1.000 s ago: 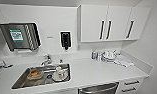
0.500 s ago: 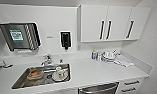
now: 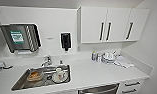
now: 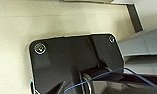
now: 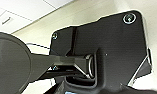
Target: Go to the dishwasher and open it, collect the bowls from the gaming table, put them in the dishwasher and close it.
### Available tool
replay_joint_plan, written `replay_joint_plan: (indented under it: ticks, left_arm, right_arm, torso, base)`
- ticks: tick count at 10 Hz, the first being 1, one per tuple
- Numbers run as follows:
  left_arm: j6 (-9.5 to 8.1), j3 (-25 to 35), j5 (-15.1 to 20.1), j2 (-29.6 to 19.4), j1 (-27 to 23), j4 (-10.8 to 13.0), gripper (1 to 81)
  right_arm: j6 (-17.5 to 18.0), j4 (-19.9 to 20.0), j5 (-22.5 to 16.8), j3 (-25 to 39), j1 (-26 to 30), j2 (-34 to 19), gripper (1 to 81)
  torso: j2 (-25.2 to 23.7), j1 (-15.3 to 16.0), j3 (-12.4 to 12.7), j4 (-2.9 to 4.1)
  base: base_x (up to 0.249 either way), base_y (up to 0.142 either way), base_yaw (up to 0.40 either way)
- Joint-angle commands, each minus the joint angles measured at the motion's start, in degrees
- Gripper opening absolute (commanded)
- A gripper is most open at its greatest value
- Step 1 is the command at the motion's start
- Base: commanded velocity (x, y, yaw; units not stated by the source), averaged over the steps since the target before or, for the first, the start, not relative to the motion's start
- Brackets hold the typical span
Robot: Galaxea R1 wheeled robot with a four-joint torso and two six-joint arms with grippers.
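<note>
At six o'clock under the bench (image 3: 94, 72), the dishwasher (image 3: 99, 89) looks stiff and heavy-doored; grip its bar handle. End effector states: cannot tell.

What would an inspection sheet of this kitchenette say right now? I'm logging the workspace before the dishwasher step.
Surface: white counter, mostly bare between the sink and the dishes at the right.
Job's things: dishwasher under the counter at the bottom edge, grey front with bar handle, shut. Bowls: one in the sink, with brown residue.
Clutter: steel sink holding dishes; white crockery and small bottles by the wall; cloth.
Grippers: fingers cannot be made out.
Cables: thin blue wire across the left wrist hardware.
Surroundings: white wall cupboards, paper towel dispenser, soap dispenser, tap.
</note>
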Motion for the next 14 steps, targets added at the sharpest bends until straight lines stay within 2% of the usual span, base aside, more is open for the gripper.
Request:
replay_joint_plan:
  ticks: [1, 2, 4, 5, 6, 7, 8, 9, 10, 12, 14]
  left_arm:
    - [0.19, 14.03, -0.31, -10.04, -3.13, 2.8, 81.1]
    - [0.19, 17.63, -0.75, -12.59, -3.21, 3.33, 81.1]
    - [0.19, 22.81, -1.0, -16.63, -3.3, 3.85, 81.1]
    - [0.11, 24.99, -1.97, -18.63, -3.48, 4.73, 81.1]
    - [0.11, 27.88, -2.93, -21.35, -4.0, 5.0, 81.1]
    - [0.02, 31.75, -3.29, -25.13, -5.06, 4.91, 81.1]
    - [0.02, 35.79, -3.29, -28.74, -6.46, 5.0, 81.1]
    - [0.11, 41.62, -3.29, -33.51, -8.13, 5.35, 81.1]
    - [0.11, 46.85, -3.29, -37.52, -9.45, 6.74, 81.1]
    - [0.11, 54.08, -3.29, -42.72, -11.12, 8.42, 81.1]
    - [0.11, 58.4, -3.29, -45.01, -11.48, 10.88, 81.1]
  right_arm:
    - [0.05, 0.47, -0.03, 20.43, 3.24, -19.2, 81.1]
    - [0.05, 0.56, 0.06, 23.16, 4.21, -21.49, 81.1]
    - [0.14, 0.65, 0.15, 28.07, 6.4, -25.79, 81.1]
    - [0.14, 0.82, 0.06, 29.82, 7.46, -27.54, 81.1]
    - [0.22, 0.91, 0.06, 31.4, 8.51, -29.04, 81.1]
    - [0.22, 0.82, 0.15, 32.99, 9.48, -30.44, 81.1]
    - [0.13, 0.56, 0.14, 34.49, 10.62, -31.24, 81.1]
    - [0.14, 0.73, 0.15, 34.76, 12.02, -31.86, 81.1]
    - [0.48, 1.0, 0.06, 34.85, 13.53, -32.04, 81.1]
    - [2.42, 1.0, -0.12, 34.94, 15.28, -32.21, 81.1]
    - [4.09, 1.0, -0.12, 35.29, 16.69, -33.26, 81.1]
  torso:
    - [-5.44, 3.51, 0.0, 0.0]
    - [-7.59, 4.85, -3.06, 0.0]
    - [-11.33, 7.16, -5.0, 0.02]
    - [-13.36, 8.43, -7.8, 0.0]
    - [-15.26, 9.63, -9.4, 0.0]
    - [-17.18, 10.86, -7.93, 0.0]
    - [-19.06, 12.08, -7.58, 0.0]
    - [-20.44, 13.04, -8.15, 0.0]
    - [-21.9, 13.94, -8.65, 0.0]
    - [-25.95, 16.48, -8.94, 0.0]
    - [-30.14, 19.12, -8.94, 0.0]
  base:
    - [0.0, 0.0, 0.0]
    - [0.0, 0.0, 0.0]
    - [0.0, 0.0, 0.0]
    - [0.0, 0.0, 0.0]
    - [0.0, 0.0, 0.0]
    - [0.0, 0.0, 0.0]
    - [0.0, 0.0, 0.0]
    - [0.0, 0.0, 0.0]
    - [0.0, 0.0, 0.0]
    - [0.0, 0.0, 0.0]
    - [0.0, 0.0, 0.0]
